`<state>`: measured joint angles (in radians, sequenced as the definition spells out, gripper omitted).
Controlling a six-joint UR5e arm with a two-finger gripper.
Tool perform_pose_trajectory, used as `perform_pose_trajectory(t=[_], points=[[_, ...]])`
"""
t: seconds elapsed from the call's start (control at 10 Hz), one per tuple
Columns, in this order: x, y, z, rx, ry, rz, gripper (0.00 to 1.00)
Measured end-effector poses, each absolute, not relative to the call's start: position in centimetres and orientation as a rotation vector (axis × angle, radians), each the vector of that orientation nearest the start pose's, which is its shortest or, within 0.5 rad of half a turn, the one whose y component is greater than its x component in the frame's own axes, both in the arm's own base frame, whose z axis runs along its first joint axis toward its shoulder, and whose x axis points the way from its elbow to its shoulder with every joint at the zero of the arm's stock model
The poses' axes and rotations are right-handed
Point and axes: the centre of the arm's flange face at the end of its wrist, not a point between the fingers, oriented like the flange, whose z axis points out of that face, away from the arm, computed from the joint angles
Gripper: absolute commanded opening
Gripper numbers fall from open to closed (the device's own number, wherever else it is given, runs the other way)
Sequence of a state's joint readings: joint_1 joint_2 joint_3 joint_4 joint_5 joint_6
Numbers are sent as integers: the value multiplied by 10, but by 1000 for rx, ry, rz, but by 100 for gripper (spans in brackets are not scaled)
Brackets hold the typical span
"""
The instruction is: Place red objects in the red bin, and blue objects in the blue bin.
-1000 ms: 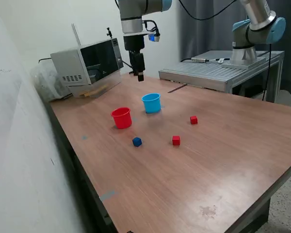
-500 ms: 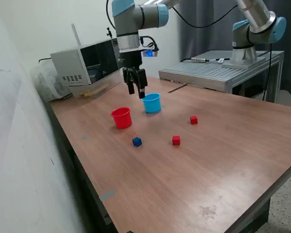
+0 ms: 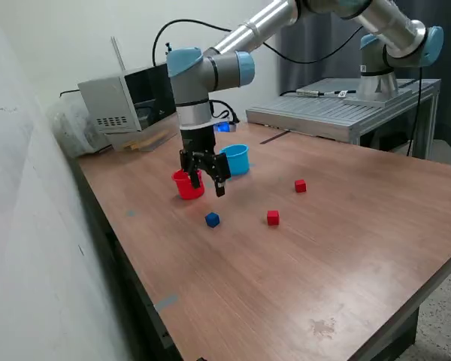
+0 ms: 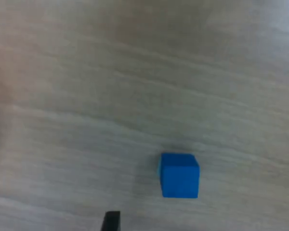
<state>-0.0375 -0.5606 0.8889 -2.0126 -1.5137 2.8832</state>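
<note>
My gripper (image 3: 207, 183) hangs open and empty, low over the table. It is in front of the red bin (image 3: 186, 188), a small red cup it partly hides. The blue bin (image 3: 238, 159), a light-blue cup, stands just behind to the exterior view's right. One blue cube (image 3: 212, 219) lies on the wood a little ahead of and below the fingers. In the wrist view this blue cube (image 4: 179, 175) sits nearer one dark fingertip (image 4: 111, 222) than the other. Two red cubes (image 3: 273, 217) (image 3: 300, 186) lie further to the exterior view's right.
A grey microwave-like box (image 3: 131, 101) stands at the table's back, with a wall along the exterior view's left. A metal platform (image 3: 331, 113) holding a second arm's base (image 3: 383, 75) borders the far side. The wooden table (image 3: 323, 263) extends toward the front.
The arm swung down from high behind the cups to low in front of the red cup, closer to the blue cube. Its fingers have spread apart. Cubes and cups stayed put.
</note>
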Motion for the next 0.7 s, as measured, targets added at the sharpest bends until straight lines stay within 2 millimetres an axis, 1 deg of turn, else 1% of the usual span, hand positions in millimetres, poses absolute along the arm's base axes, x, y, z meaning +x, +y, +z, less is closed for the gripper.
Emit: perform_pose_trajectory(t=[0.2,0.4,0.5,0.7], points=[[-854,-108,147,-2570,1987,90,100],[-857,-108,127,-2573,1970,77,100],[-856,-108,122,-2571,1968,71,100],[-857,-108,118,-2570,1967,75,100]])
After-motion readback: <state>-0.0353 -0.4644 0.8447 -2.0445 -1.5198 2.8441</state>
